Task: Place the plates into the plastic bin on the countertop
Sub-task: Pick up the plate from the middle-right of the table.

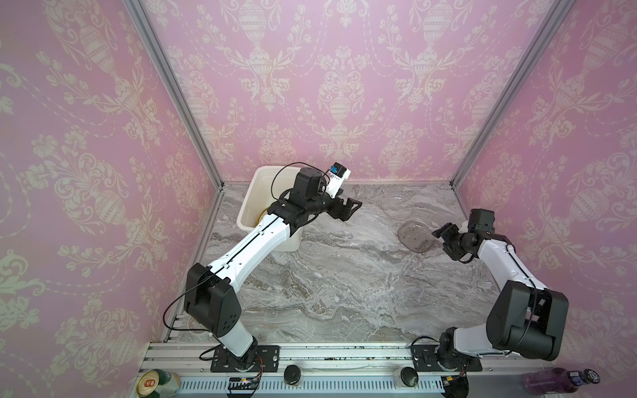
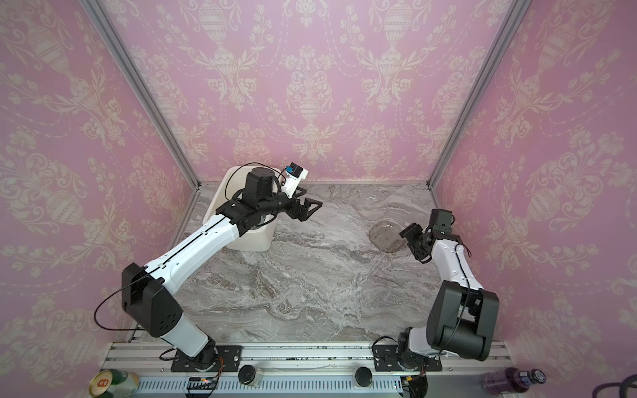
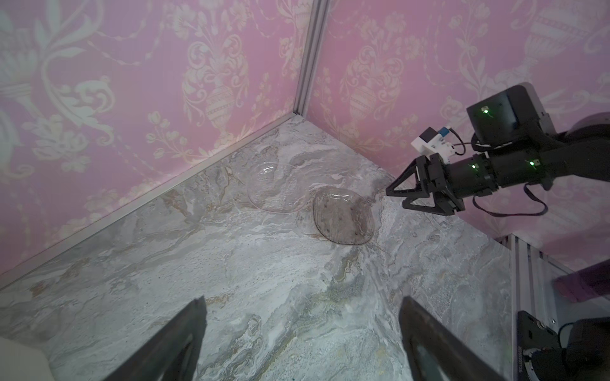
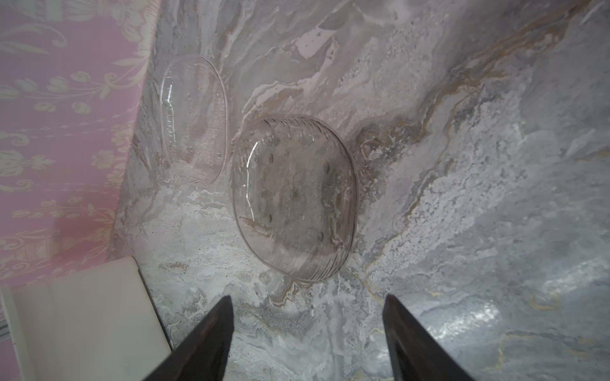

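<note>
A: At 3 o'clock on the countertop [image 1: 344, 275], smoky plate [image 1: 415, 237] and clear plate [image 1: 401, 201] wait; plastic bin [image 1: 256, 196] sits at 10.
B: Spread, right gripper [image 1: 443, 241] faces the smoky one; left gripper [image 1: 351, 210] spread, empty. Next: pinch its rim.

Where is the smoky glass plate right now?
In a top view the smoky glass plate lies on the right side of the countertop, just off the open right claw, with the clear plate beside it toward the back wall.

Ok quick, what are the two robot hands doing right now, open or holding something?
Left hand: open, holding nothing.
Right hand: open, holding nothing.
</note>
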Motion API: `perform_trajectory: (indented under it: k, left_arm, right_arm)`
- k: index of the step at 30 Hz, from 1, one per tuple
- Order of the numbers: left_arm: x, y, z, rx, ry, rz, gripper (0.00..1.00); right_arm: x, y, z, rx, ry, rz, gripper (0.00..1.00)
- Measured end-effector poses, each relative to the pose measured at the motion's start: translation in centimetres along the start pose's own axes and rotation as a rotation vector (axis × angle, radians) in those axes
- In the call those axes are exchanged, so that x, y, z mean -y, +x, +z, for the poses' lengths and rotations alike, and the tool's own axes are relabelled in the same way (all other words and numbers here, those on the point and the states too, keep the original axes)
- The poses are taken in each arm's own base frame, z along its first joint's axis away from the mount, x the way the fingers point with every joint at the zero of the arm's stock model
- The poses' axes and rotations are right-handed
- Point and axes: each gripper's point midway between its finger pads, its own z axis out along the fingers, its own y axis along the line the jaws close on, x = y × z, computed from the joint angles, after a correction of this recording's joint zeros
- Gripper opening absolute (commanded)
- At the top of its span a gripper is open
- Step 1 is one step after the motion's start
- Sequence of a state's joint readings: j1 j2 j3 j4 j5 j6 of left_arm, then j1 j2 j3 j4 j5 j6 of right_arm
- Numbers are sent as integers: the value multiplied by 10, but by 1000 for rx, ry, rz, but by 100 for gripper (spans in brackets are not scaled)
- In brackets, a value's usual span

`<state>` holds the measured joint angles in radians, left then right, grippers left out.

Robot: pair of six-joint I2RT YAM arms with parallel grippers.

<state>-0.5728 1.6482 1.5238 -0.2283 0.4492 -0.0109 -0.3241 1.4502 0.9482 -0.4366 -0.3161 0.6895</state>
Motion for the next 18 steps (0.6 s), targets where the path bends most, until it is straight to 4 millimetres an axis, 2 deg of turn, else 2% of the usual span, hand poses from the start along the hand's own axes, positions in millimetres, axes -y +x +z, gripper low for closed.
perform_trajectory:
  k: [4, 9, 13, 18]
  left_arm:
    - [40, 20, 20, -62, 85, 119, 95]
    - [80, 34, 29, -86, 165, 264, 99]
    - [91, 45, 33, -101, 189, 312, 99]
    - [95, 53, 39, -110, 182, 368, 99]
  right_arm:
    - [13, 5, 25, -41, 22, 6, 68]
    - [26, 11, 47, -65, 37, 18, 62]
    - [30, 13, 66, -90, 27, 34, 50]
    - [22, 5, 78, -72, -29, 44, 40]
